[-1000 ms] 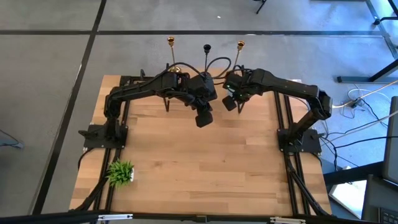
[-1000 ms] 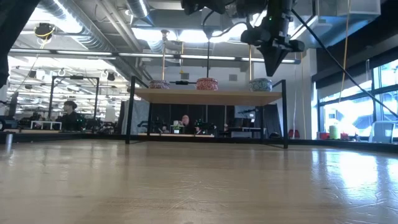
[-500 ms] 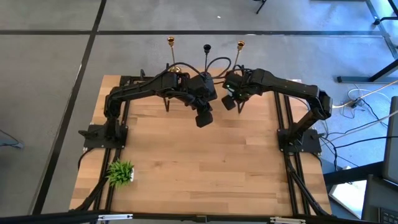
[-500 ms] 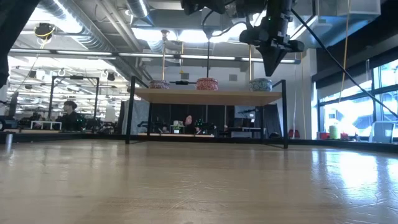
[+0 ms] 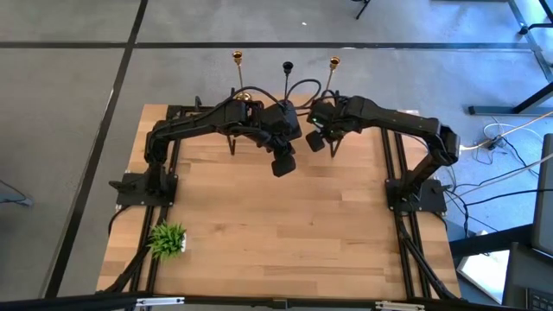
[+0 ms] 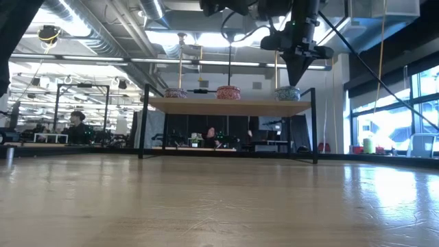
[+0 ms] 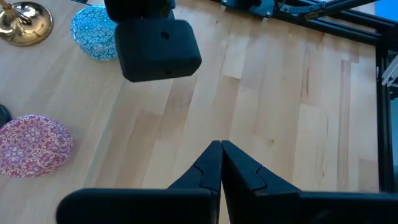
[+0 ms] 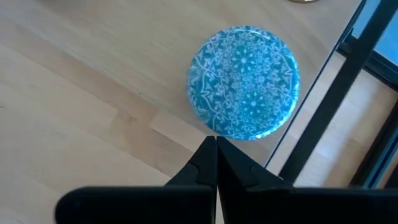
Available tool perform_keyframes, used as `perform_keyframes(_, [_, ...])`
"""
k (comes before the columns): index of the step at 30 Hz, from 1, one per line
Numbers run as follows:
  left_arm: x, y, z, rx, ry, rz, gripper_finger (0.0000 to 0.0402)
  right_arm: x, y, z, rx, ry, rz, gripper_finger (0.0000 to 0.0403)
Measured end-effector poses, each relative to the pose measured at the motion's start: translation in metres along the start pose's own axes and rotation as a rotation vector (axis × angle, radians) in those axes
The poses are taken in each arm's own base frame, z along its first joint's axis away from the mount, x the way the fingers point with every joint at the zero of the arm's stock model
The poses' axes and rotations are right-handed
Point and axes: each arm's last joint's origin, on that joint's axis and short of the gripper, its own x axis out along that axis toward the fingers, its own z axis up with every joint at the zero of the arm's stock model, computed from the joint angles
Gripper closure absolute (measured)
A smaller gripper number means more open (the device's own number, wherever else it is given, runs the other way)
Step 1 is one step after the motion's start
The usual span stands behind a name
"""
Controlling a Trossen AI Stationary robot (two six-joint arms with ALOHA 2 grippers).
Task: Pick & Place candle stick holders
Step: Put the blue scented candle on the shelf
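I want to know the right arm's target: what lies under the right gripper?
Under the shut right gripper lies a blue patterned round disc on the raised wooden shelf; the fingers cover its near edge.

Both arms are matte black all over, chunky rounded joints with slimmer links between them. The left arm and right arm each sit on a black base plate bolted to a black rail frame running along the table's sides. Black cables loop between them near the far edge of the table. The right arm has a small green light near its wrist. Fingers are dark, smooth wedges tapering to a point, mounted on a wide flat black bar. The blocky black housing of the right arm has rounded corners and a small hole.
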Motion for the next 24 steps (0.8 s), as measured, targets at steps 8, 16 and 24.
perform_keyframes(8, [0.0000, 0.0001, 0.0000, 0.016, 0.000, -0.002, 0.0399, 0.0006, -0.0016, 0.0011, 0.017, -0.021, -0.032, 0.0403])
perform_keyframes(16, [0.0000, 0.0002, 0.0000, 0.025, 0.001, -0.008, 0.0399, 0.0012, -0.0032, 0.0038, 0.028, -0.042, -0.042, 0.0403])
perform_keyframes(24, [-0.0001, 0.0051, 0.0008, 0.027, 0.001, -0.004, 0.0399, 0.0018, -0.0050, 0.0067, 0.040, -0.063, -0.052, 0.0403])
